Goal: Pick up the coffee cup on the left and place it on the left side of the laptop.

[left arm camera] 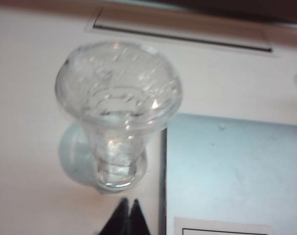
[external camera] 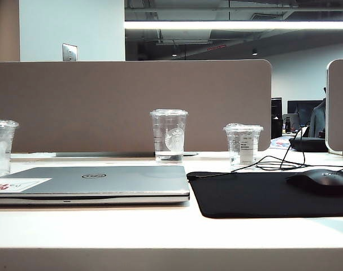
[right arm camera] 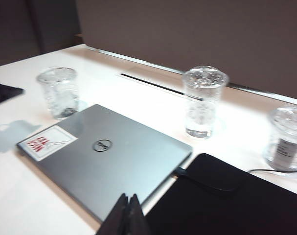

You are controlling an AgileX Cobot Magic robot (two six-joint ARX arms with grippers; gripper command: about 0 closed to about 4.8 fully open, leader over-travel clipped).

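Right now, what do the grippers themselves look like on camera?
Only the fingertips show. The left gripper and the right gripper each appear as two thin, matte black, wedge-shaped fingers tapering to points. No cables, markings or arm links are visible, and neither arm appears in the exterior view.

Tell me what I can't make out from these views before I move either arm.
- Coffee cup: cut off by the exterior view's left edge; its base contact is blurred in the left wrist view.
- Left gripper: shut fingertips only, empty, short of the cup; absent from the exterior view.
- Right gripper: shut tips only, above the laptop.
- Laptop sticker: red print too small to read.
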